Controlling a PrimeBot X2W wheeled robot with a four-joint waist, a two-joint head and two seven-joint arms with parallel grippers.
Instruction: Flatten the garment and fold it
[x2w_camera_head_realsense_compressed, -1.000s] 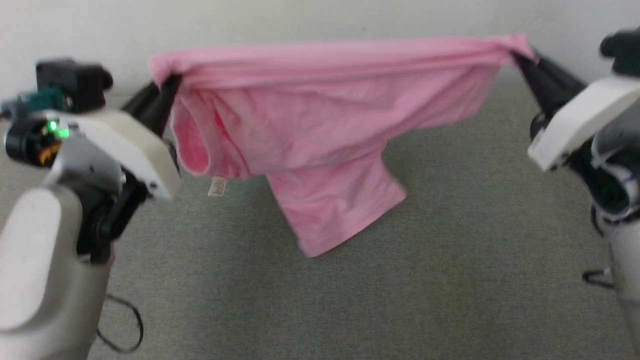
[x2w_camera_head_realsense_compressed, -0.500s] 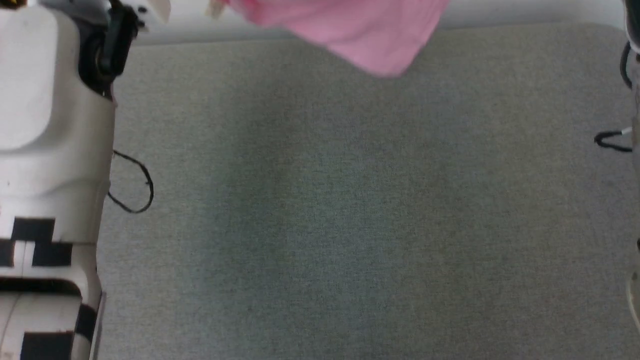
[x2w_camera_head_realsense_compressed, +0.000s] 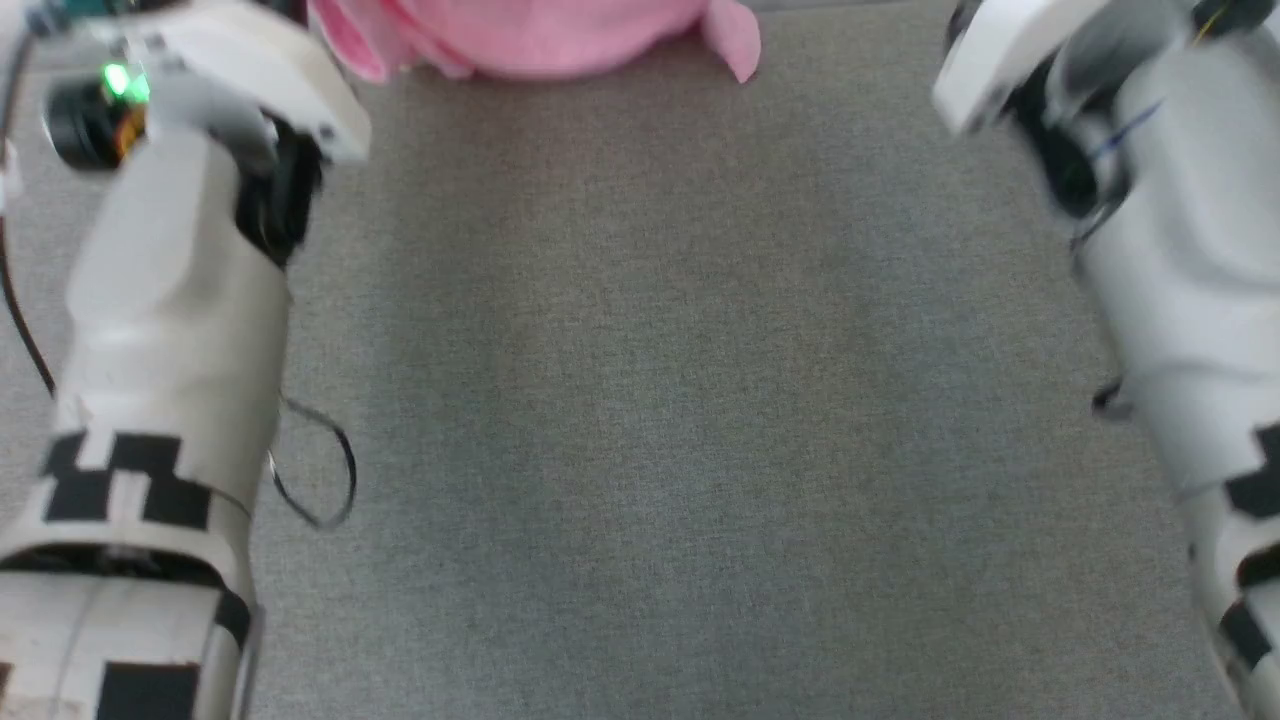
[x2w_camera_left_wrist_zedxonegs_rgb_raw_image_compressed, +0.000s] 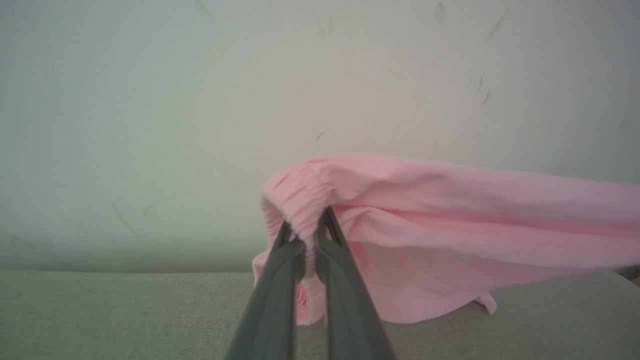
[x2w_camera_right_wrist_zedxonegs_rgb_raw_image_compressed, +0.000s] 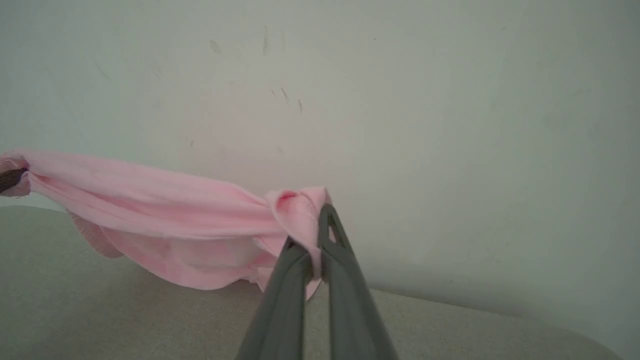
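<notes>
The pink garment (x2w_camera_left_wrist_zedxonegs_rgb_raw_image_compressed: 450, 225) hangs stretched between both grippers just above the grey surface, near a pale wall. My left gripper (x2w_camera_left_wrist_zedxonegs_rgb_raw_image_compressed: 305, 227) is shut on its gathered elastic waistband at one end. My right gripper (x2w_camera_right_wrist_zedxonegs_rgb_raw_image_compressed: 312, 230) is shut on a bunched corner of the garment (x2w_camera_right_wrist_zedxonegs_rgb_raw_image_compressed: 165, 215) at the other end. The cloth sags in the middle, and its lower edge rests on or just over the surface. In the head view the garment's bottom (x2w_camera_head_realsense_compressed: 540, 40) shows at the top edge between my two pale forearms.
A grey fabric-covered surface (x2w_camera_head_realsense_compressed: 680, 400) spreads wide in front of me. A pale wall (x2w_camera_left_wrist_zedxonegs_rgb_raw_image_compressed: 200, 100) stands right behind the garment. A thin black cable (x2w_camera_head_realsense_compressed: 320, 480) loops beside my left forearm (x2w_camera_head_realsense_compressed: 170, 330). My right forearm (x2w_camera_head_realsense_compressed: 1180, 280) stands at the right edge.
The head camera has tilted down, so the picture shifted. The garment, held high a second ago, now hangs low with its bottom edge at the surface. Both grips are unchanged.
</notes>
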